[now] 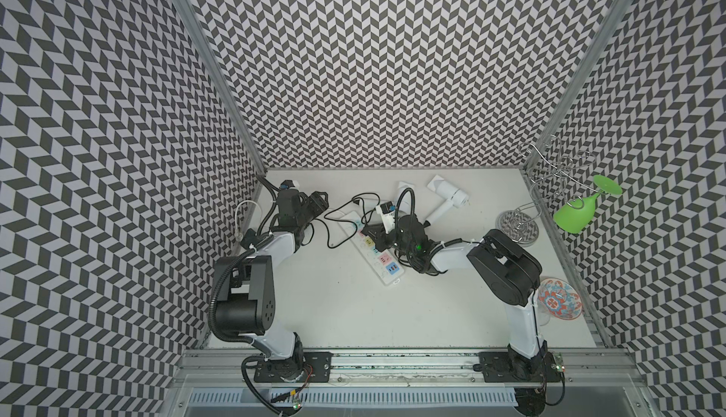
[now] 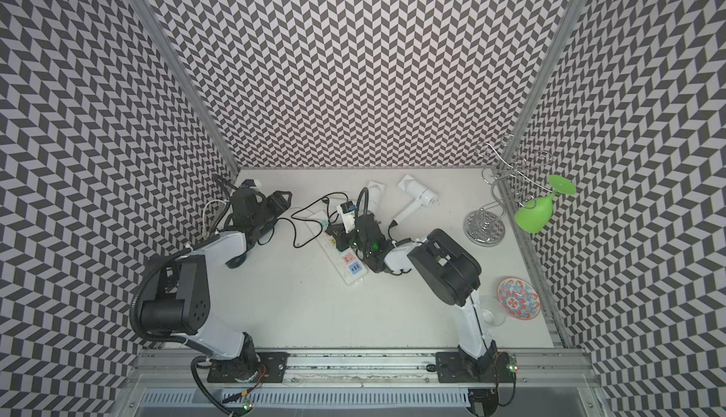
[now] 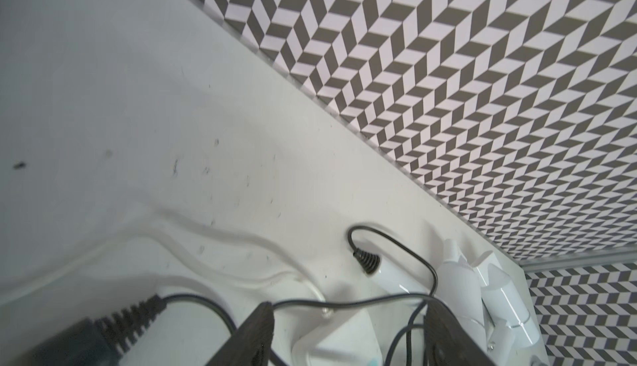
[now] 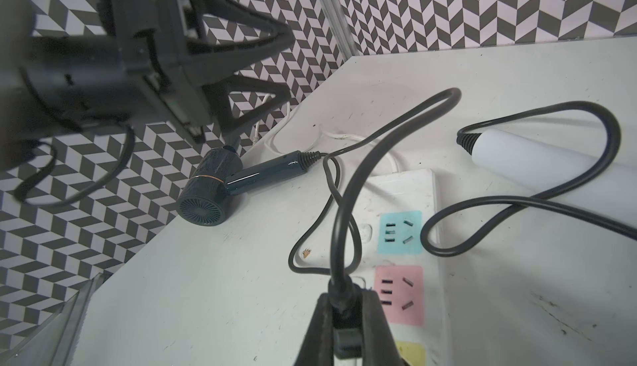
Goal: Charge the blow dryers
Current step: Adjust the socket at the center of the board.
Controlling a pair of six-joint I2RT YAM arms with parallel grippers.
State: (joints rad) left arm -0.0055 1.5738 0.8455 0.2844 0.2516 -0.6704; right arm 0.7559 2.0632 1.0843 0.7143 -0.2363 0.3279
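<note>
Two white blow dryers (image 1: 448, 193) (image 1: 404, 190) lie at the back of the table; one's handle (image 4: 517, 154) shows in the right wrist view. The dark blow dryer (image 4: 213, 188) lies by the left wall, below my left gripper (image 4: 285, 66), and is hidden under that arm in both top views. My left gripper (image 1: 320, 203) (image 3: 348, 316) is open, and a thin black cord (image 3: 344, 302) crosses between its fingertips untouched. My right gripper (image 4: 343, 326) (image 1: 371, 234) is shut on a black plug (image 4: 339, 307), held just over the white power strip (image 1: 387, 273) (image 4: 403, 188) beside its pink socket (image 4: 398, 295).
Black cords (image 4: 551, 205) loop over the strip's far end. A wire glass rack (image 1: 516, 224) holding a green glass (image 1: 581, 207) stands at the right wall. A patterned bowl (image 1: 560, 299) and a clear glass (image 1: 544, 317) sit to the right of my right arm. Patterned walls close three sides.
</note>
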